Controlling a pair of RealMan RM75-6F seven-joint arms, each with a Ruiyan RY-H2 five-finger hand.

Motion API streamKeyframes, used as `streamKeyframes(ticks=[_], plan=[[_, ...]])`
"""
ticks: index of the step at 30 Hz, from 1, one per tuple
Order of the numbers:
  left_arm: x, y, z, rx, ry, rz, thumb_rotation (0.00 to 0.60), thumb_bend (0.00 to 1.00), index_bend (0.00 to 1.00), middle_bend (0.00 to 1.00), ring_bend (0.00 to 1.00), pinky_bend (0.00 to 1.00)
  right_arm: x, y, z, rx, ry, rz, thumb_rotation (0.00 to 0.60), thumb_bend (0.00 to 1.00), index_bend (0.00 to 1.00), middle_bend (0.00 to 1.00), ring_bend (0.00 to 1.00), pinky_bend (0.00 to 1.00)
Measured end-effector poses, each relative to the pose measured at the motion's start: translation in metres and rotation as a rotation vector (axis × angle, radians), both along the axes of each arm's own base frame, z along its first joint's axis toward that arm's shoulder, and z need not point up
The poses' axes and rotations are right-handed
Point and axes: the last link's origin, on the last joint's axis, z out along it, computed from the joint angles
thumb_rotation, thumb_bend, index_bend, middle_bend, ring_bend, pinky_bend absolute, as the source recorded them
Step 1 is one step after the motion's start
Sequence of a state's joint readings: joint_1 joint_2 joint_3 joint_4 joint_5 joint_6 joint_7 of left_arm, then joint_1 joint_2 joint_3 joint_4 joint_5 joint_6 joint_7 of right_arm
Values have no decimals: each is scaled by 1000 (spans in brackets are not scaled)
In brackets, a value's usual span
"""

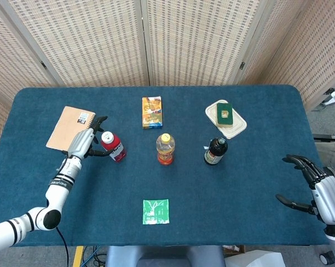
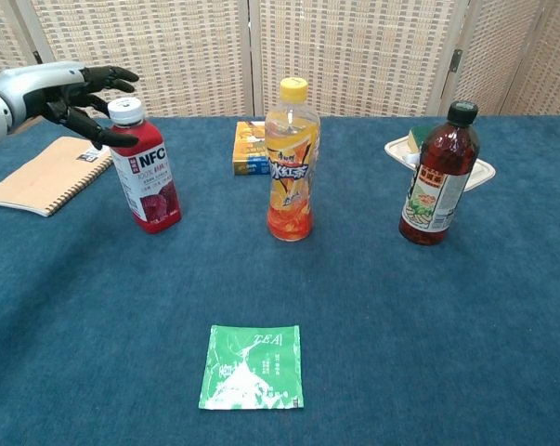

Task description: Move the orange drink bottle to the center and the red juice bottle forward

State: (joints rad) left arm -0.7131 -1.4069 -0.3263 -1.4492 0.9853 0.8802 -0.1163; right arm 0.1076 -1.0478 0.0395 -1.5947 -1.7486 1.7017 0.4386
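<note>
The red juice bottle (image 1: 113, 147) (image 2: 146, 170) with a white cap stands upright on the blue table, left of centre. My left hand (image 1: 81, 142) (image 2: 63, 91) hovers just to its left with fingers spread, holding nothing, the thumb still reaching across the bottle's front. The orange drink bottle (image 1: 165, 148) (image 2: 292, 162) with a yellow cap stands upright near the middle of the table. My right hand (image 1: 317, 183) is open at the table's right front edge, far from both bottles, and shows only in the head view.
A dark brown bottle (image 1: 215, 151) (image 2: 438, 177) stands right of the orange one. A spiral notebook (image 1: 70, 128) lies at the left, a snack box (image 1: 151, 112) behind centre, a white tray with a green sponge (image 1: 225, 117) at back right, a green tea sachet (image 1: 156, 211) near the front.
</note>
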Motion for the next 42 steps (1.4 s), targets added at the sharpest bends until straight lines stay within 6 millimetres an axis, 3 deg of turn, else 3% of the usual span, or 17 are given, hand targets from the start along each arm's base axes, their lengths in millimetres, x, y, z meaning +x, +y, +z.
streamKeyframes(ticks=[15,23,31,42], plan=[[-12,-42,49,106,99,-64,600,170,0,0,205,447,-2,1,2,-13,46,-28,600,99,151,262,166,354],[-43,-86,80,205,220,-62,600,170,4,0,176,447,-5,1,2,10,92,-77,600,99,151,262,166,354],[-66,-135,101,284,320,-57,600,170,115,0,158,429,-7,2,1,50,148,-136,600,99,151,262,166,353],[-83,-195,105,357,421,-39,600,170,148,23,151,390,-10,3,1,66,169,-170,600,99,151,262,166,348]])
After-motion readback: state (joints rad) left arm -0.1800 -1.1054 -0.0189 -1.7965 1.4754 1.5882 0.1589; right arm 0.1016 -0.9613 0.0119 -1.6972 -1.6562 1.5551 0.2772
